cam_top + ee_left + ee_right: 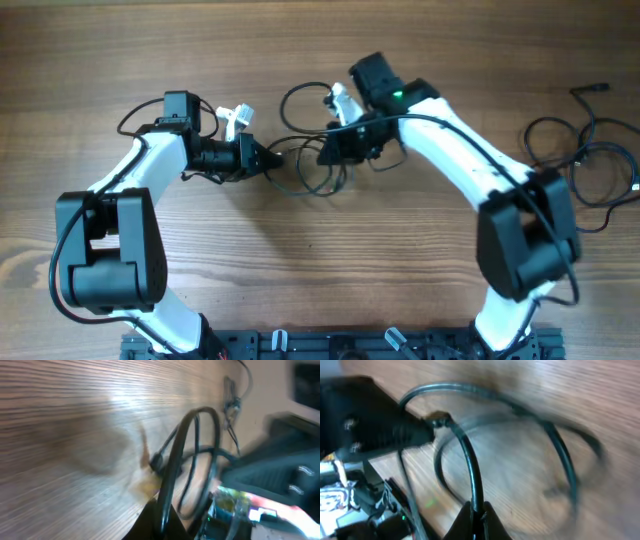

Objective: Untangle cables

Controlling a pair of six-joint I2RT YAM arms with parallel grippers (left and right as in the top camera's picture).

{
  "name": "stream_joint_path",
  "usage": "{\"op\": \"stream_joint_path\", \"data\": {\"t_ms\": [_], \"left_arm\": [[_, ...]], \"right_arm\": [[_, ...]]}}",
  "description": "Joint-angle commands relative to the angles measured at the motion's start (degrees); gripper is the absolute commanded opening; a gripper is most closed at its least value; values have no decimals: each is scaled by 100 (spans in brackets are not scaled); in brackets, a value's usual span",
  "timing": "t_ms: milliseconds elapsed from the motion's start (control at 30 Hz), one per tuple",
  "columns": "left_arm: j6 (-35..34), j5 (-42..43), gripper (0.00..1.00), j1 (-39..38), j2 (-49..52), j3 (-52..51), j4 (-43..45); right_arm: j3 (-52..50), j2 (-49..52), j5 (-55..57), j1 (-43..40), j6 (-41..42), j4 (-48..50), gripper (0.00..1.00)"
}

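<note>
A thin black cable (284, 103) lies in loose loops at the table's middle, stretched between my two grippers. In the overhead view my left gripper (266, 158) points right and my right gripper (326, 154) points left, a short gap apart. The left wrist view shows my left gripper (163, 516) shut on a strand of the cable (173, 460), which arches upward from the fingers. My right gripper (476, 511) is pinched shut on another strand of the cable (470, 470), with wide loops lying beyond it. Both wrist views are blurred.
A second bunch of loose black cables (585, 150) sprawls at the table's far right, apart from both arms. The arm bases stand along the front edge on a black rail (340, 345). The tabletop is wood (320, 260).
</note>
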Motion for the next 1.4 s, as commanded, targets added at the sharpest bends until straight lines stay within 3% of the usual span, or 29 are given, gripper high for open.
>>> {"op": "stream_joint_path", "data": {"t_ms": [0, 67, 167, 233, 267, 300, 333, 400, 433, 533, 633, 767, 833, 900, 1000, 1133, 1233, 1367], "left_arm": [[-1075, -1067, 4, -9, -63, -24, 219], [-1941, -1779, 4, -9, -63, -24, 313], [-2090, -1945, 4, -11, -63, -24, 302], [-2087, -1945, 11, -11, -63, -24, 205], [-2083, -1947, 23, -22, -63, -26, 142], [-2052, -1950, 47, -55, -63, -26, 111], [-2037, -1982, 60, -101, -63, -26, 105], [-2039, -2124, 81, -190, -63, -26, 109], [-2017, -2223, 83, -258, -63, -26, 131], [-1891, -2243, 84, -470, -63, -26, 308], [-2085, -2249, 84, -570, -63, -26, 573], [-2509, -2221, 86, -568, -63, -26, 826], [-2291, -2247, 86, -616, -57, -26, 841], [-2170, -2243, 86, -621, -50, -26, 815], [-1978, -1309, 86, -599, -50, -26, 852], [-1871, -267, 86, -592, -50, -24, 839], [-1888, 754, 85, -393, -50, -24, 813], [-1888, 824, 80, -328, -50, -24, 796]], "right_arm": [[118, -581, 1438, -138, -7, -372, 4], [109, -570, 2684, -140, 15, -590, 4], [109, -570, 2750, -208, 179, -461, 4], [109, -570, 2175, -227, 142, -229, 4], [109, -570, 1801, -227, 140, -44, 4], [109, -570, 1620, -225, 144, 85, 4], [109, -570, 1530, -227, 160, 138, 4], [105, -568, 1523, -225, 151, 96, 4], [98, -568, 1523, -225, 136, -42, 4], [94, -568, 1480, -225, -319, -433, 4], [94, -566, -199, -225, -1569, -761, 4], [24, -535, -546, -192, -1757, -1045, 4], [-20, -533, -1327, -166, -2629, -1255, 4], [-20, -533, -1709, -168, -2903, -1305, 4], [-20, -533, -2522, -173, -3392, -1274, 4], [-20, -533, -3589, -175, -3364, -595, 4], [-20, -533, -3600, -361, -2621, 116, 4], [-20, -533, -3626, -612, -1851, 780, 4]]}}
